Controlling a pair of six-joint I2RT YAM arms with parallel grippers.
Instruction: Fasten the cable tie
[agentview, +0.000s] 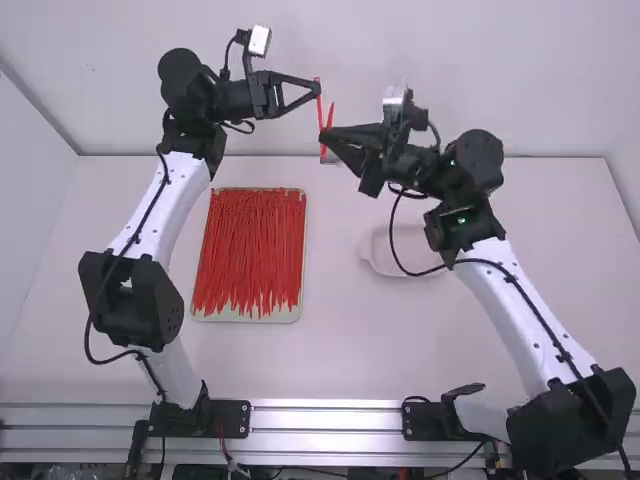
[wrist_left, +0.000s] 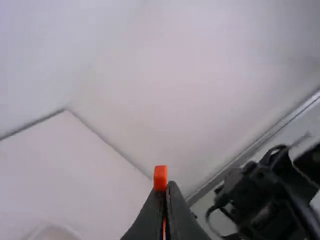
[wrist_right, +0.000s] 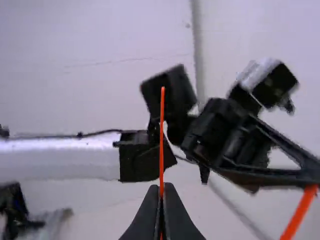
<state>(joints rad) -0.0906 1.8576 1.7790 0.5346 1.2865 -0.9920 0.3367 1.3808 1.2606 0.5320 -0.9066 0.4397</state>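
"Where is the cable tie (wrist_right: 161, 125)?"

"Up in the air, over the far edge of the table (agentview: 400, 330). The left gripper (wrist_left: 165, 189) is squeezed tight on its blocky end. The right gripper (wrist_right: 161, 189) is squeezed tight on its thin strip."

"And the other ties (agentview: 250, 250)?"

"In a pile on a tray (agentview: 245, 317), just left of the table's middle."

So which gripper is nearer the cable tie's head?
Left. The left gripper is shut on the cable tie just below its head. The right gripper pinches the thin tail, farther from the head.
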